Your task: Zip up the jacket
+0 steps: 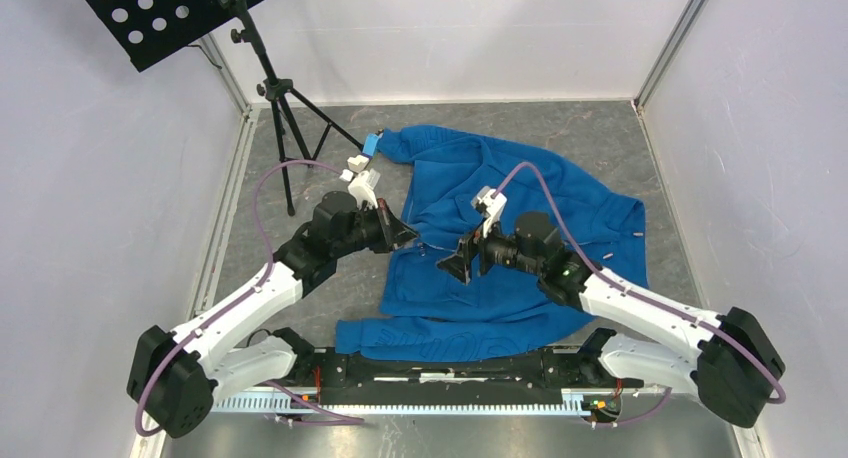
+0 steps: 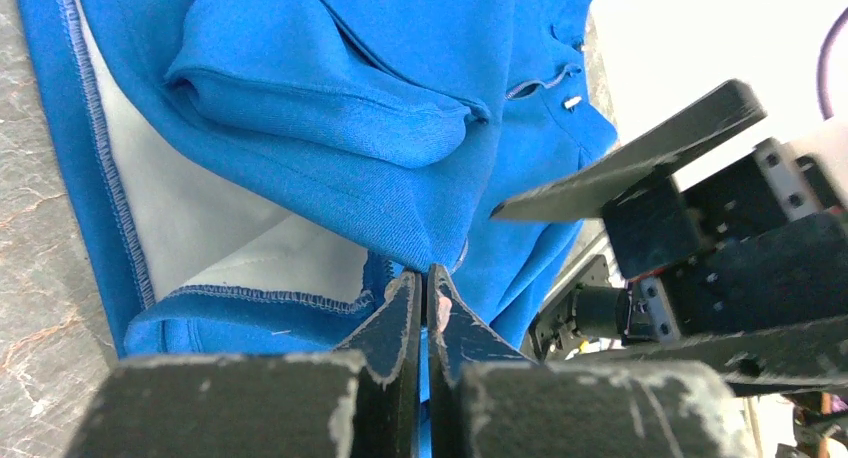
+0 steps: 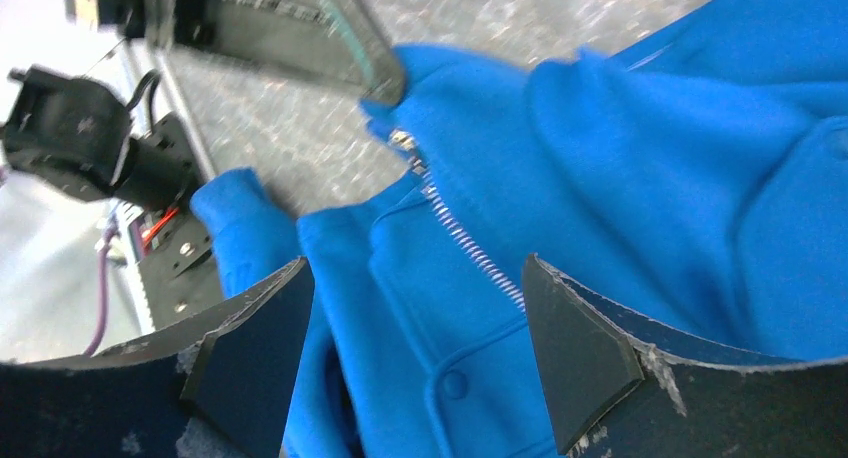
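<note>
**Worktop** (image 1: 600, 138): grey, speckled, walled in white on three sides.

**Jacket** (image 1: 530, 178): bright blue fleece, lying rumpled across the middle of the worktop. Its near hem is just beside the arms' base rail. One part reaches towards the far left, near the stand's feet. The pale inner lining shows at the left front edge.

**Stand** (image 1: 285, 108): black tripod at the far left carrying a perforated black plate.

**Left end effector** (image 2: 426, 283): fingers pressed together, pinching the jacket's front edge at their tips.

**Right end effector** (image 3: 415, 278): fingers spread wide, poised over the jacket front with the zipper between them. It grips nothing.

**Zipper** (image 3: 465, 243): pale silvery teeth running along the front edge.

**Snap button** (image 3: 455, 384): blue, round, on the jacket beside the zipper.
</note>
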Robot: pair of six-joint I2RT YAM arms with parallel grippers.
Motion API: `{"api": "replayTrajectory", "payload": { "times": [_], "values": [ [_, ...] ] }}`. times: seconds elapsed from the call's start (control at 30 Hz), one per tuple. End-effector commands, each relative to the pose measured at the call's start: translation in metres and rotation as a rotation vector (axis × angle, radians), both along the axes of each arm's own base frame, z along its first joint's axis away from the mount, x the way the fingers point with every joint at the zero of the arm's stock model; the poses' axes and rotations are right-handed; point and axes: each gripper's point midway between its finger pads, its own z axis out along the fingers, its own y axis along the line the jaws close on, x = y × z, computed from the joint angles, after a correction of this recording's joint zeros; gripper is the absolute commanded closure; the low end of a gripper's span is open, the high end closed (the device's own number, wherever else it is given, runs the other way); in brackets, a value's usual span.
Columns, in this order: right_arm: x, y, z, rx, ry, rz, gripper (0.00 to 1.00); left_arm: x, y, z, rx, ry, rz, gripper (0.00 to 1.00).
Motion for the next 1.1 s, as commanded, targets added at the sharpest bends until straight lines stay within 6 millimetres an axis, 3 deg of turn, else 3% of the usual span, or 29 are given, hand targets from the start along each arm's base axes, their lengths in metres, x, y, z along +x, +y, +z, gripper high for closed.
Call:
{"api": "replayTrajectory", "payload": {
  "times": [0.0, 0.27, 0.47, 0.8, 1.07],
  "values": [
    [-0.024, 0.023, -0.005, 0.122, 0.063, 0.104, 0.18, 0.003, -0.011, 0.028, -0.069, -0.074, -0.096, 0.98],
    [-0.019, 0.044, -0.006, 0.318, 0.159, 0.091, 0.28, 0.0, -0.017, 0.022, -0.094, -0.048, -0.137, 0.98],
    [-0.005, 0.054, -0.01, 0.36, 0.198, 0.051, 0.34, 0.005, -0.009, 0.013, -0.109, -0.021, -0.131, 0.98],
    [0.02, 0.071, -0.003, 0.418, 0.184, 0.016, 0.31, 0.007, -0.008, 0.008, -0.232, 0.089, -0.17, 0.98],
    [0.027, 0.067, -0.024, 0.399, 0.208, -0.038, 0.32, 0.006, -0.006, 0.012, -0.235, 0.065, -0.175, 0.98]
  ]
}}
